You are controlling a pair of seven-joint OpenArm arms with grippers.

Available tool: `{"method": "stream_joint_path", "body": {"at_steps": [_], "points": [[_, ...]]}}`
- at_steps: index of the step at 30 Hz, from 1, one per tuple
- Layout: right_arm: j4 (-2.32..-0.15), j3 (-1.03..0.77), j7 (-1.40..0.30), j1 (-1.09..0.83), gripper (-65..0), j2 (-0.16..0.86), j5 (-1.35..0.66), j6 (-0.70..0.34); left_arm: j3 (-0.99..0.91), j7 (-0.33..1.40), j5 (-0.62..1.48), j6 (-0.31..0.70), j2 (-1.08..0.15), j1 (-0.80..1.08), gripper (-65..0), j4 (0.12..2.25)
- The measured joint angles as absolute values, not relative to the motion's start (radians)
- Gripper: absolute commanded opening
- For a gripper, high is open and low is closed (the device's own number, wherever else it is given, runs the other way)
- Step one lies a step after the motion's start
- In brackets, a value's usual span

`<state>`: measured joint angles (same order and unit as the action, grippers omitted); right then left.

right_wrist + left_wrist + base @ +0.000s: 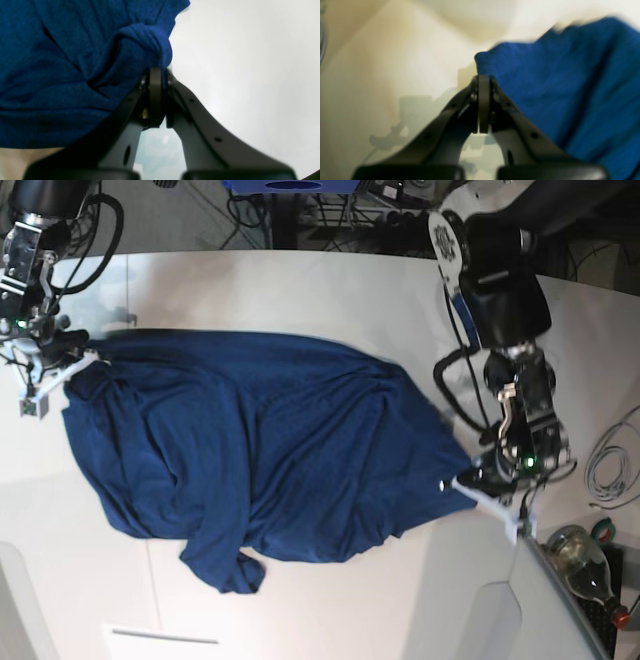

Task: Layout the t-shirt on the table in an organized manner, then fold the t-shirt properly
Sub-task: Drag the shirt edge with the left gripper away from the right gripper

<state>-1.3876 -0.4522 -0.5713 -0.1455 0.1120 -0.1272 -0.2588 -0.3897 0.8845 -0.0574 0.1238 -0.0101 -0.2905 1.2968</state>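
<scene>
The dark navy-blue t-shirt (260,450) lies spread and wrinkled across the white table (300,290), stretched between my two grippers. My right gripper (78,365) at the left of the base view is shut on a bunched edge of the t-shirt (75,62); its tips (156,72) pinch the fabric. My left gripper (465,478) at the right is shut at a corner of the t-shirt (570,87); its tips (483,78) meet right under the fabric edge. A sleeve or fold bunches at the shirt's lower front (225,565).
A coil of white cable (610,465) lies at the right edge. A clear bottle (580,558) stands at the bottom right beside a raised panel. A white rectangular sheet (160,640) lies near the front edge. Cables and equipment crowd the far side.
</scene>
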Motion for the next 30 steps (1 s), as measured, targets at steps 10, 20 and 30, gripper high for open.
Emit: {"method": "stream_joint_path", "body": {"at_steps": [10,20,30], "points": [[-1.387,-0.448,-0.568,-0.145,-65.0,0.112,-0.128,-0.259,-0.555,0.887,-0.054,0.126,-0.005,-0.111,-65.0,1.364],[-1.387,-0.447,-0.569,-0.145,-65.0,0.112,-0.128,-0.259,-0.596,0.889,-0.044,0.128,0.010,-0.087,-61.5,1.424],[-1.386,-0.447,-0.568,-0.145,-65.0,0.112,-0.128,-0.259,-0.595,0.883,0.154,0.130,0.013,-0.102,-14.0,1.377]]}}
